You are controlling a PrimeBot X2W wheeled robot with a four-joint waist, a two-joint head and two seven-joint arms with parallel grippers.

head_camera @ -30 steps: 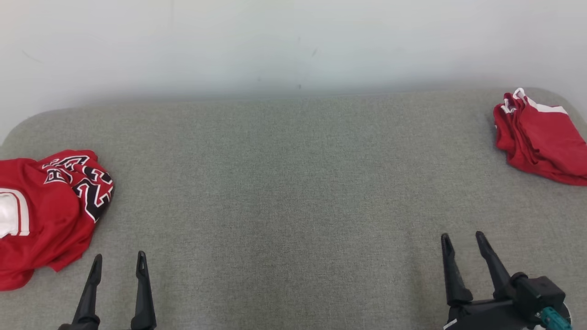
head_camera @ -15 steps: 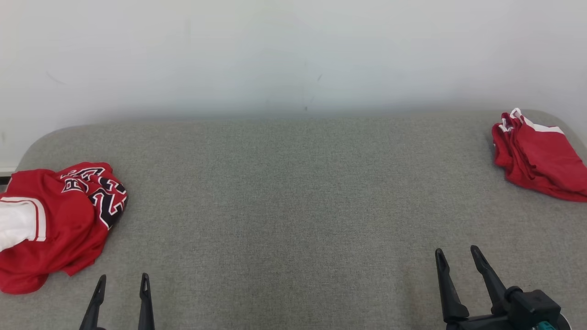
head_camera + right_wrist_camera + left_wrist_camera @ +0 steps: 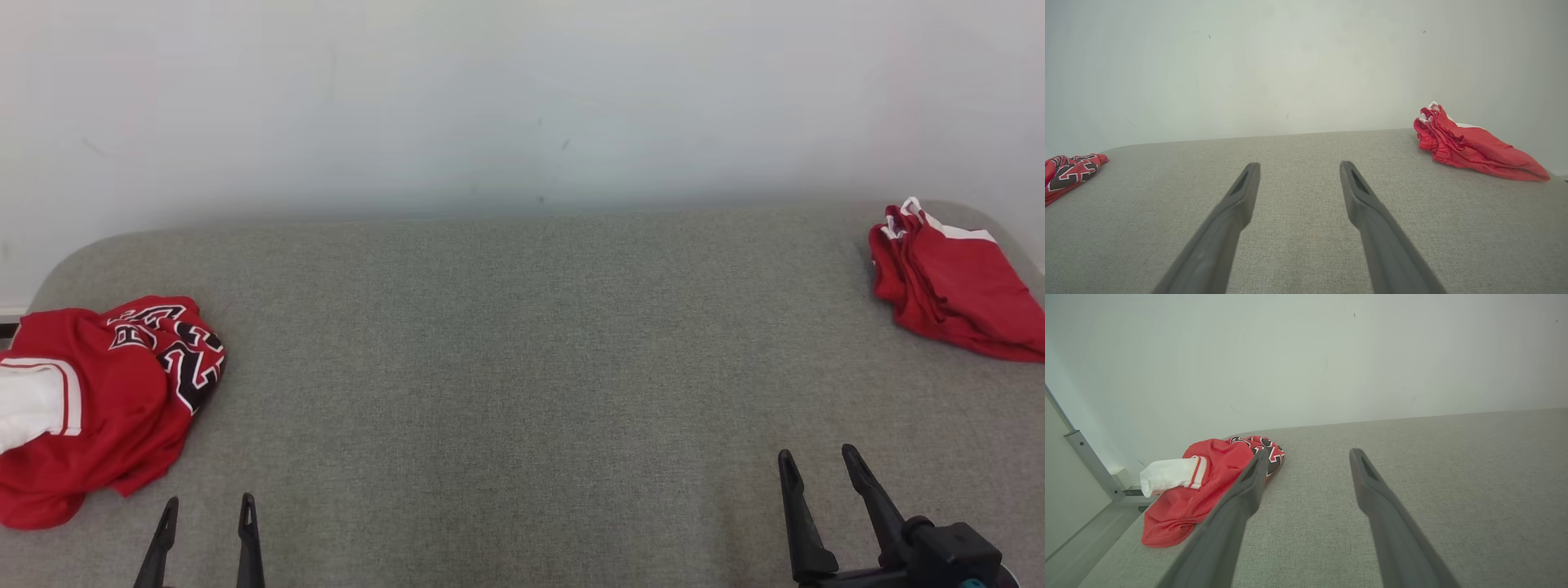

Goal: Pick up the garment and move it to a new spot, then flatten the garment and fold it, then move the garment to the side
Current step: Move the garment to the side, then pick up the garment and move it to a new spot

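The crumpled red jersey (image 3: 98, 400) lies heaped at the left edge of the grey fabric-covered tabletop (image 3: 522, 367), just ahead and left of the left gripper (image 3: 208, 500), and well apart from the right gripper (image 3: 817, 451) near the front right corner. The bunched heap runs roughly along that left edge, its black-and-white lettering turned toward the tabletop's middle and a white piece pointing outward to the left. Both grippers hover with fingers spread wide, holding and touching nothing.
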